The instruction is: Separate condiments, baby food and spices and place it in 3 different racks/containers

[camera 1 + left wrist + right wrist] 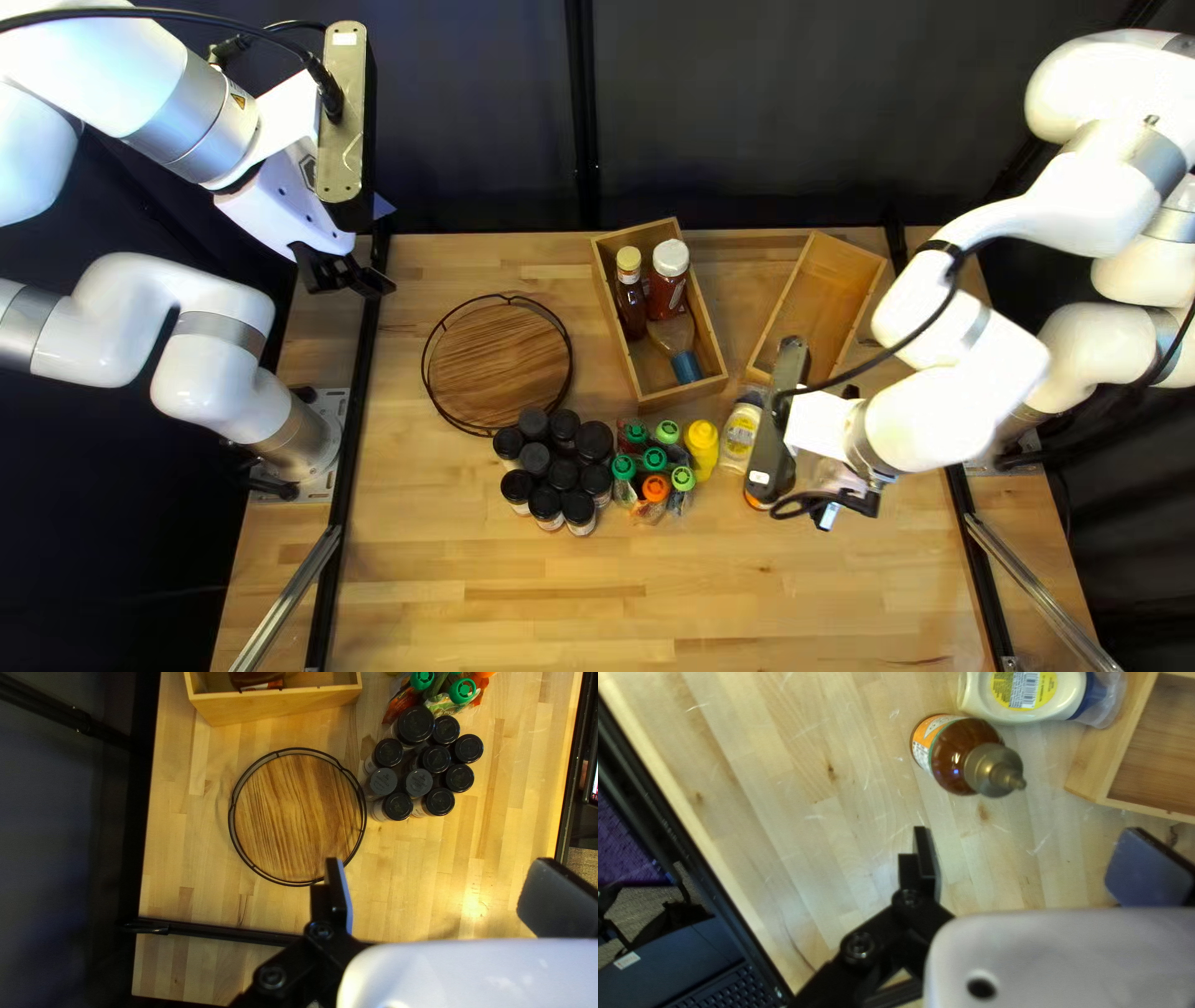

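Your right gripper (832, 461) gapes empty right of center in the top left view; that arm mostly hides the amber bottle (958, 753) there. Your left gripper (384, 249), upper left, is spread, empty.

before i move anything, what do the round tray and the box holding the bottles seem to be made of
Round tray: apparently wood base, satin-looking, with dark streaky grain; its black rim, thin as wire, is probably painted metal, possibly plastic. Box: pale wood or bamboo, smooth and perhaps lightly varnished, going by its even honey colour.
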Motion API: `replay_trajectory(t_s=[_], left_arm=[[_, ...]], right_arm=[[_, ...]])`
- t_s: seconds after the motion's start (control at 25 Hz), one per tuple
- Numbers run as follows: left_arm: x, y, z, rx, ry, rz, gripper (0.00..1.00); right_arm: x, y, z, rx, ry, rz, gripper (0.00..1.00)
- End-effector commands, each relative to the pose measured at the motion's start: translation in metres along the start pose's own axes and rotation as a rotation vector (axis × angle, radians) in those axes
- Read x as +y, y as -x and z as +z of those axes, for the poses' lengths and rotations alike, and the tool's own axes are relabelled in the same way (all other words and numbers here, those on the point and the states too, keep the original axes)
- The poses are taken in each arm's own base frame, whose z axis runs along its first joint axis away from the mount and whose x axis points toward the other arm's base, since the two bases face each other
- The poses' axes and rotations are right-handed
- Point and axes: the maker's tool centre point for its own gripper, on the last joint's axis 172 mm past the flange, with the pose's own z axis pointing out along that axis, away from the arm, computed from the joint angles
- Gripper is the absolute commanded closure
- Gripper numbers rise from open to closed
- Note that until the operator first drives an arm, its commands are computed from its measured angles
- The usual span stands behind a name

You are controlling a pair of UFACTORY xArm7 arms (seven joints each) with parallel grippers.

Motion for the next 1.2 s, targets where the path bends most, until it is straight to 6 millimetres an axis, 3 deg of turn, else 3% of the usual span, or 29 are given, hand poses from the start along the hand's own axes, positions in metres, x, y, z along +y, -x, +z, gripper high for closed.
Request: replay_trajectory(t_s=[0.04, 0.12, 0.16, 0.2, 0.24, 0.4, 0.68, 0.88, 1.2], left_arm=[[0.000, 0.000, 0.000, 0.000, 0.000, 0.000, 0.00], [0.000, 0.000, 0.000, 0.000, 0.000, 0.000, 0.00], [0.000, 0.000, 0.000, 0.000, 0.000, 0.000, 0.00], [0.000, 0.000, 0.000, 0.000, 0.000, 0.000, 0.00], [0.000, 0.000, 0.000, 0.000, 0.000, 0.000, 0.00], [0.000, 0.000, 0.000, 0.000, 0.000, 0.000, 0.00], [0.000, 0.000, 0.000, 0.000, 0.000, 0.000, 0.00], [0.000, 0.000, 0.000, 0.000, 0.000, 0.000, 0.00], [0.000, 0.000, 0.000, 0.000, 0.000, 0.000, 0.00]], right_arm=[[0.005, -0.006, 0.024, -0.006, -0.012, 0.002, 0.00], [0.005, -0.008, 0.031, -0.008, -0.005, 0.005, 0.00], [0.006, -0.008, 0.034, -0.009, -0.002, 0.007, 0.11], [0.006, -0.008, 0.037, -0.010, 0.000, 0.008, 0.62], [0.006, -0.009, 0.039, -0.010, 0.003, 0.007, 0.95], [0.001, -0.014, 0.029, -0.006, 0.015, -0.008, 1.00], [-0.004, -0.024, -0.016, 0.009, 0.004, -0.063, 1.00], [0.008, -0.037, -0.057, 0.024, -0.002, -0.096, 1.00], [0.045, -0.073, -0.144, 0.074, 0.034, -0.148, 1.00]])
